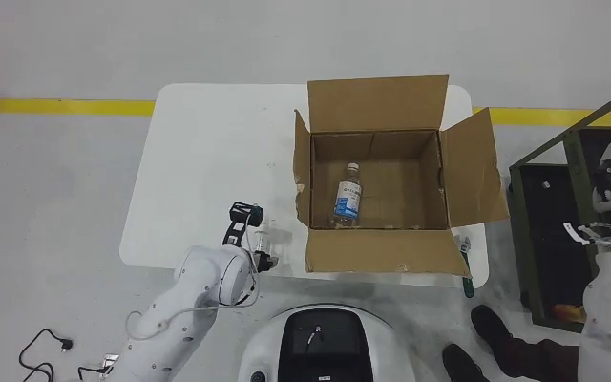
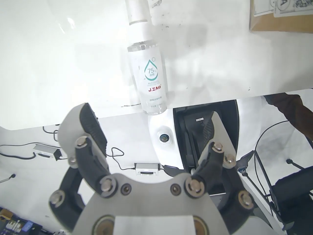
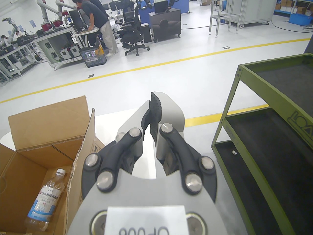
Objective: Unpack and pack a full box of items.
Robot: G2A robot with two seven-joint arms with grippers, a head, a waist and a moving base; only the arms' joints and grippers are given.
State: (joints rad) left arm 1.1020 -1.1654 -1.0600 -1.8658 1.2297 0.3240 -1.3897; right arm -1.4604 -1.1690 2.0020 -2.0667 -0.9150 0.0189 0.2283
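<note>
A clear spray bottle (image 2: 148, 74) with a white cap lies on the white table (image 2: 61, 50), its base at the front edge. My left gripper (image 2: 154, 125) hangs open just past that base, with nothing between its fingers (image 2: 91, 123). From above, the left gripper (image 1: 256, 244) and the spray bottle (image 1: 270, 254) sit left of the open cardboard box (image 1: 377, 105). Inside the box lies a clear bottle (image 1: 348, 199) with a blue label, the same bottle (image 3: 45, 200) that my right wrist sees. The right gripper (image 3: 152, 119) is shut on nothing, to the right of the box (image 3: 46, 123).
A green shelf cart (image 3: 264, 128) stands right of the table, seen from above as a dark cart (image 1: 554, 229). The box's flaps (image 1: 473, 167) stand open on all sides. A labelled box corner (image 2: 281, 13) lies near the spray bottle. Bare table (image 1: 210, 162) stretches left of the box.
</note>
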